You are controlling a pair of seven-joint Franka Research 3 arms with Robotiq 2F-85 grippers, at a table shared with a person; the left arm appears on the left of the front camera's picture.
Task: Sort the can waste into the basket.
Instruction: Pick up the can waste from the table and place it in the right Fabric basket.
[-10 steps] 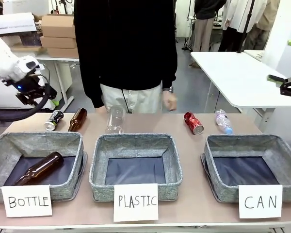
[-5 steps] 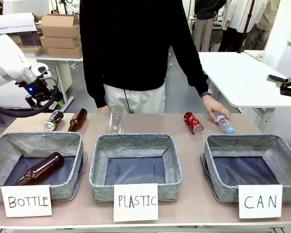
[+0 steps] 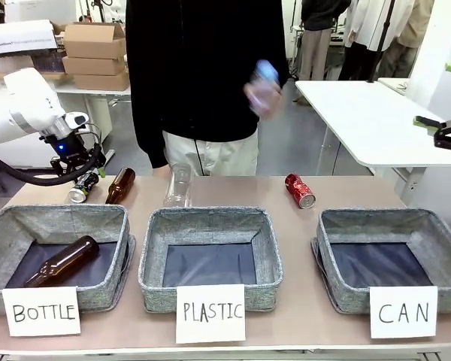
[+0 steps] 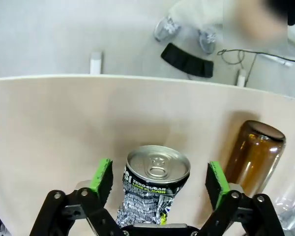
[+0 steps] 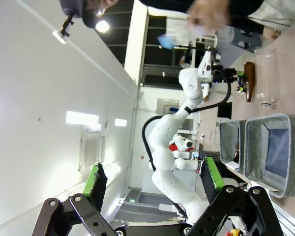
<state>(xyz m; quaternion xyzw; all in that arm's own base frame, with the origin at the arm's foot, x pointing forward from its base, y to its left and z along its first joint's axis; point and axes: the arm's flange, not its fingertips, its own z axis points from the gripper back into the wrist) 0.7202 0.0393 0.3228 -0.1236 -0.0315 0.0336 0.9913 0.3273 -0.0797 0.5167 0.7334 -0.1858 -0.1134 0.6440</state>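
Three grey baskets stand in a row along the near edge of the table in the front view, each with one white card: the BOTTLE basket on my left holding one brown bottle, the PLASTIC basket in the middle, and the CAN basket on my right, its dark lining bare. Two cans lie on the far strip of table, well apart: the dark can at far left, just beside a second brown bottle, and the red can lying tilted behind the gap between the PLASTIC and CAN baskets. One clear bottle lies between them, and the person's hand holds up one more small bottle, blurred. My left claw hangs right over the dark can. From my left wrist, my left claw is spread wide with its two green pads on either side of the dark can, not touching it; one brown bottle lies just beside. From my right wrist, my right claw is spread apart with nothing between its pads, aimed off across the room, with two basket ends at the picture's right
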